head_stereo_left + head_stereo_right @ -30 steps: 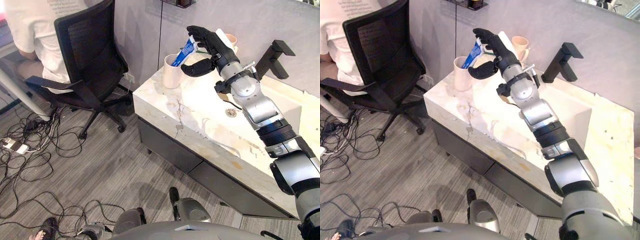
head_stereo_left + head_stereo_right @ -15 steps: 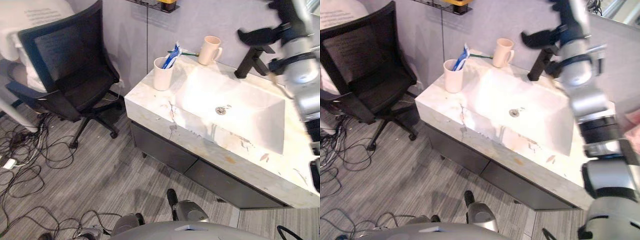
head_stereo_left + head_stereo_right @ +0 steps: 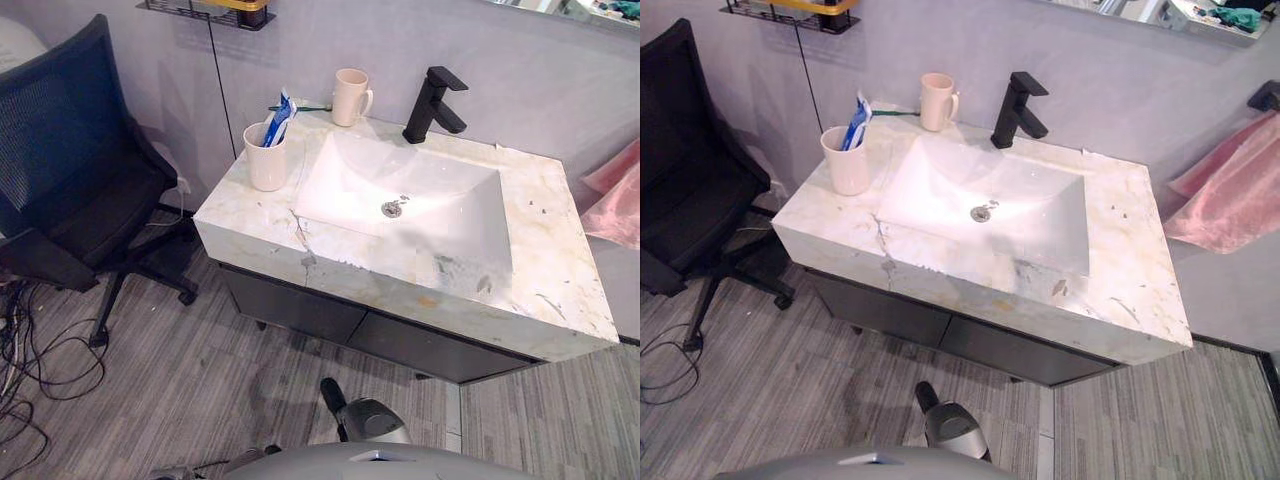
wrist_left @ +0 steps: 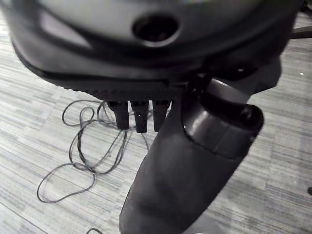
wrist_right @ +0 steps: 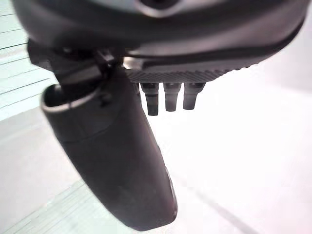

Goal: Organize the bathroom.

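Note:
A white cup stands on the counter's left end with a blue toothpaste tube upright in it. A cream mug sits at the back beside the black faucet. A green toothbrush lies behind the cup, near the wall. My left hand hangs over the grey floor, fingers straight and holding nothing. My right hand is raised, pointing up towards a bright pale surface, likewise open and empty.
The white basin is sunk in the marble counter, with dark drawers below. A black office chair stands to the left. A pink towel hangs on the right wall. A wire shelf with a yellow item hangs above the cup.
My right hand has let go of the toothpaste tube, now standing in the cup, and has pulled back out of the eye views. The camera has swung right; the seated person is gone from view.

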`<state>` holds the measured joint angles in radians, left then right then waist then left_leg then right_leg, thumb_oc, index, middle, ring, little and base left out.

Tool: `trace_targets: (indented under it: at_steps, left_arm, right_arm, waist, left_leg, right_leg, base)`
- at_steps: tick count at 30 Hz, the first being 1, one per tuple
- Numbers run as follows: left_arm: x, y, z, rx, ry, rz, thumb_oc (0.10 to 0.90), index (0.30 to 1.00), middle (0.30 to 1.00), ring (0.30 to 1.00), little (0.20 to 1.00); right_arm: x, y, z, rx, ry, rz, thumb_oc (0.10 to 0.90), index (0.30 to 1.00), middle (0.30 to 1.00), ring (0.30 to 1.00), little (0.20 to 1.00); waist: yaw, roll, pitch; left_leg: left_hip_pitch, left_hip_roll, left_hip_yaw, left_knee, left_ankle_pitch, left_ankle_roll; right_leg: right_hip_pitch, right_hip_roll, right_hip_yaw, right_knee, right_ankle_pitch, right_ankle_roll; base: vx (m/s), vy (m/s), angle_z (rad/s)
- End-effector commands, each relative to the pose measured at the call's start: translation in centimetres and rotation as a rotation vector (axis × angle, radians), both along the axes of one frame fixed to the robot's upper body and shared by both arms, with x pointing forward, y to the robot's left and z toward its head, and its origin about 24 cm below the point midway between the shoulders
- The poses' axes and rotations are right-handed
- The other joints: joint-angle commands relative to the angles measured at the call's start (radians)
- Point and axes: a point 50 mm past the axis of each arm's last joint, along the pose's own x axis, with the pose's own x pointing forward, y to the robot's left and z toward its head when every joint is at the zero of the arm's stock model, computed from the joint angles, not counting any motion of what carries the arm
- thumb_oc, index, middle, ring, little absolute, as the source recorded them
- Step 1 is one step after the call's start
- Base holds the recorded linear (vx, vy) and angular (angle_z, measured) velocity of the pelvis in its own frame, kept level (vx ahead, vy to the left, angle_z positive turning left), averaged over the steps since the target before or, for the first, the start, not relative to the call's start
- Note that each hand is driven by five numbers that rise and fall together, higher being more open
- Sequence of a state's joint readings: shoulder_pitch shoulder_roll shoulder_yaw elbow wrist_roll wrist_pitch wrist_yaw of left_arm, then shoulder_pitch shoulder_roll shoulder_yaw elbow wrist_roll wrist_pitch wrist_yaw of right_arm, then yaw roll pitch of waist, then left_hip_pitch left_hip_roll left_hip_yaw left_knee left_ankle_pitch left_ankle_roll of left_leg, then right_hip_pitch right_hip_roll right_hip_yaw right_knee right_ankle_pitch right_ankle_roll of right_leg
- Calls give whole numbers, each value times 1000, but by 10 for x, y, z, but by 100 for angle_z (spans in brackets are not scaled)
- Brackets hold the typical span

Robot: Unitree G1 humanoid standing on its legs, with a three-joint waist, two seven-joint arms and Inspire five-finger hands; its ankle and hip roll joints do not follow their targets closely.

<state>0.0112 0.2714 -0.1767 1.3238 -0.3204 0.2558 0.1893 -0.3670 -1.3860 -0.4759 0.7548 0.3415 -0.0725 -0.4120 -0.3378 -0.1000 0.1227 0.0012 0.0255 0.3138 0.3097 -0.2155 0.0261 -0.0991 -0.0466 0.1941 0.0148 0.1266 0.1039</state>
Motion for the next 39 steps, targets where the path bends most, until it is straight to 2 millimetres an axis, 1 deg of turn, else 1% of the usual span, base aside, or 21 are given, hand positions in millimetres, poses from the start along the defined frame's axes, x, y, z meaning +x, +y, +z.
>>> trace_targets:
  at_steps: [1,4,6,8,9,11,12,13,15,17,18,19,20,21,23,26,31,32,35,36,39]
  left_arm:
    - [-4,15,4,28,-48,71,800,900,900,900,900]
    - [2,16,5,20,-76,89,800,900,900,900,900]
    - [5,16,5,17,-92,103,800,900,900,900,900]
    - [9,16,5,14,-115,108,800,900,900,900,900]
    - [9,16,5,13,-116,106,800,900,900,900,900]
    - [11,15,5,11,-132,100,800,900,900,900,900]
    - [12,13,4,13,-161,131,800,900,900,900,900]
    - [13,13,4,15,-165,135,800,900,900,900,900]
    - [24,11,5,13,-198,136,800,900,900,900,900]
    - [27,11,5,16,-201,131,800,900,900,900,900]
    - [29,11,6,25,-204,138,800,900,900,900,900]
    - [29,12,6,27,-201,138,800,900,900,900,900]
    - [28,13,6,37,-185,133,800,900,900,900,900]
    - [28,14,6,37,-185,133,800,900,900,900,900]
    - [26,15,6,39,-184,127,800,900,900,900,900]
    - [29,13,6,32,-194,118,800,900,900,900,900]
    - [28,9,5,16,-193,99,800,900,900,900,900]
    - [25,11,5,23,-185,99,800,900,900,900,900]
    - [22,16,6,45,-176,105,800,900,900,900,900]
    - [19,19,7,64,-182,138,800,900,900,900,900]
    - [8,26,8,82,-184,184,800,900,900,900,900]
  right_arm:
    - [-25,-4,16,-36,-145,-85,800,900,900,900,900]
    - [-60,-28,-20,89,-149,-211,800,900,900,900,900]
    - [-72,-36,-40,157,-155,-255,800,900,900,900,900]
    - [-94,-46,-83,301,-171,-323,800,900,900,900,900]
    - [-95,-46,-87,313,-172,-332,800,900,900,900,900]
    - [-98,-45,-124,424,-209,-362,800,900,900,900,900]
    - [-99,-42,-153,514,-250,-379,800,900,900,900,900]
    - [-98,-41,-156,528,-257,-381,800,900,900,900,900]
    - [-102,-32,-198,653,-331,-411,800,900,900,900,900]
    - [-103,-28,-212,691,-341,-421,800,900,900,900,900]
    - [-104,-19,-237,750,-342,-445,800,900,900,900,900]
    - [-104,-17,-242,764,-341,-449,800,900,900,900,900]
    - [-106,-12,-257,808,-322,-467,800,900,900,900,900]
    - [-105,-11,-257,808,-321,-467,800,900,900,900,900]
    - [-112,-3,-281,884,-297,-477,800,900,900,900,900]
    - [-115,3,-297,919,-254,-461,800,900,900,900,900]
    - [-100,23,-325,967,-77,-351,800,900,900,900,900]
    - [-95,29,-330,971,-31,-334,800,900,900,900,900]
    - [-97,35,-340,979,46,-307,800,900,900,900,900]
    - [-87,41,-344,984,82,-254,800,900,900,900,900]
    - [-60,55,-349,980,129,-156,800,900,900,900,900]
  waist:
    - [13,-5,-46]
    - [-8,-5,-38]
    - [-18,-5,-32]
    - [-18,-1,-21]
    - [-17,-1,-20]
    - [-14,0,-7]
    - [-13,0,6]
    - [-13,-1,7]
    - [-32,8,29]
    - [-38,11,36]
    - [-45,19,44]
    - [-46,20,45]
    - [-49,23,47]
    - [-49,23,47]
    - [-54,28,49]
    - [-59,30,56]
    - [-59,32,82]
    - [-56,33,89]
    - [-23,69,96]
    - [30,89,102]
    - [108,93,88]
  left_leg:
    - [104,55,-72,-55,-82,13]
    - [107,56,-58,-46,-92,14]
    - [104,57,-56,-45,-94,13]
    - [89,47,-57,-42,-98,19]
    - [86,46,-58,-41,-99,20]
    - [49,28,-71,-14,-103,30]
    - [23,14,-76,17,-114,40]
    - [19,13,-76,23,-116,41]
    - [2,8,-50,68,-141,56]
    - [-10,8,-48,89,-148,58]
    - [-20,2,-45,112,-160,61]
    - [-21,1,-43,116,-163,62]
    - [-27,-7,-42,133,-173,67]
    - [-28,-7,-42,134,-174,67]
    - [-40,-16,-40,161,-192,77]
    - [-53,-22,-38,180,-201,85]
    - [-53,-49,-19,184,-199,86]
    - [-46,-42,-3,173,-186,86]
    - [-45,-17,8,101,-128,94]
    - [-62,4,33,37,-74,93]
    - [-84,20,73,2,-49,90]
  right_leg:
    - [-105,-31,33,178,-110,79]
    - [-120,-27,46,183,-104,79]
    - [-126,-25,52,183,-101,79]
    - [-139,-20,64,187,-96,81]
    - [-140,-20,65,188,-96,82]
    - [-154,-18,76,193,-84,83]
    - [-167,-22,79,195,-68,86]
    - [-169,-22,80,196,-67,86]
    - [-185,-30,88,202,-55,86]
    - [-192,-32,90,210,-53,84]
    - [-197,-34,92,211,-44,85]
    - [-197,-35,92,209,-42,85]
    - [-194,-42,97,200,-32,88]
    - [-194,-42,97,199,-31,88]
    - [-200,-48,108,195,-18,90]
    - [-209,-51,113,195,-7,92]
    - [-244,-63,79,181,62,98]
    - [-263,-54,49,239,49,94]
    - [-263,-31,-60,424,-113,56]
    - [-240,-85,-154,555,-153,29]
    - [-172,-133,-260,582,-231,18]
  base:
    - [-32,78,-16]
    - [-49,80,-10]
    - [-69,62,-17]
    - [-88,61,-20]
    - [-76,30,-29]
    - [-97,12,-37]
    - [-99,10,-50]
    - [-93,32,-58]
    - [-120,104,-56]
    - [-113,111,-5]
    - [-82,113,14]
    - [-94,155,12]
    - [-41,75,5]
    - [-65,127,19]
    - [-59,122,11]
    - [-65,121,-7]
    - [-7,105,-27]
    - [-10,52,-57]
    - [-37,46,-53]
    - [-196,-74,-58]
    - [-135,-121,-98]
